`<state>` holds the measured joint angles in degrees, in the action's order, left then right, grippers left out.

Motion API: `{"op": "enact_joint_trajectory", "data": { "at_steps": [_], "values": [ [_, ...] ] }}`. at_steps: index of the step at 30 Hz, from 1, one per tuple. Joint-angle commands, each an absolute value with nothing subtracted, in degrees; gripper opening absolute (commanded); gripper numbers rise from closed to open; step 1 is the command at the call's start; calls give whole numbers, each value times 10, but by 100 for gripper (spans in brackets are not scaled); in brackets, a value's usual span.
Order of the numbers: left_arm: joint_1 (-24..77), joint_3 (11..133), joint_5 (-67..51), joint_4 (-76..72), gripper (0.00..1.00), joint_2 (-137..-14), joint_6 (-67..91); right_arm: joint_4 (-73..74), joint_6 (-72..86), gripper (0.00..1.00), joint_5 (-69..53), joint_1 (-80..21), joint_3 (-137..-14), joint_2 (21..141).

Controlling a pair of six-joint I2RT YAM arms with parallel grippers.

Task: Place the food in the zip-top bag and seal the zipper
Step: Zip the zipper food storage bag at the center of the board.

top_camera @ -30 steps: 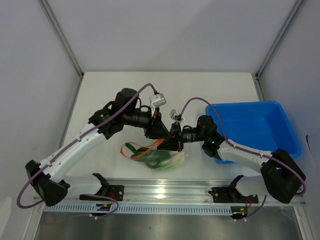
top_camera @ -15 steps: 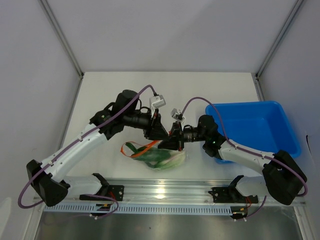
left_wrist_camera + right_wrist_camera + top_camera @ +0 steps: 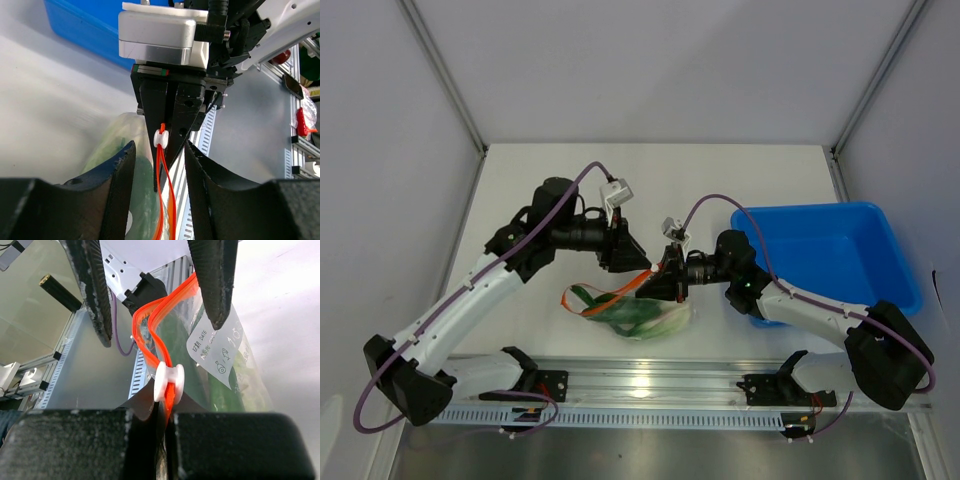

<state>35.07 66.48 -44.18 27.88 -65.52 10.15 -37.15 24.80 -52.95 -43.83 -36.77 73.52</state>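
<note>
The zip-top bag point(image 3: 650, 318) lies by the table's point(image 3: 720, 180) near edge, about midway along it, the food point(image 3: 632, 314) showing green inside. The right gripper point(image 3: 658, 287) is pressed together on the zipper point(image 3: 150, 325) at its white slider point(image 3: 169, 382). The left gripper point(image 3: 638, 264) stands spread, one finger on either side of the zipper, pinching nothing

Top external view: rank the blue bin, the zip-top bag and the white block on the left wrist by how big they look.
Largest: blue bin.
Middle: zip-top bag.
Smallest: white block on the left wrist, even though it rides nearer the camera.
</note>
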Motion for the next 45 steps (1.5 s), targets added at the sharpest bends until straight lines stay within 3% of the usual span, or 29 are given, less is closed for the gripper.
{"op": "enact_joint_trajectory", "data": {
  "at_steps": [1,21,36,38,40,42,45],
  "values": [
    [347,677,-462,252,47,-661,112,-400,249,0,-533,-442,-392,723],
    [358,657,-501,228,48,-693,123,-397,251,0,-533,-443,-400,728],
    [359,648,-523,239,1,-676,129,-379,252,0,-489,-436,-400,717],
    [359,647,-524,237,1,-672,131,-379,255,0,-483,-436,-400,716],
    [359,646,-525,238,9,-671,132,-382,258,0,-483,-436,-401,719],
    [359,642,-523,238,25,-671,133,-385,260,0,-483,-435,-400,719],
    [359,642,-518,241,31,-671,130,-385,259,0,-484,-435,-400,716]
  ]
}}
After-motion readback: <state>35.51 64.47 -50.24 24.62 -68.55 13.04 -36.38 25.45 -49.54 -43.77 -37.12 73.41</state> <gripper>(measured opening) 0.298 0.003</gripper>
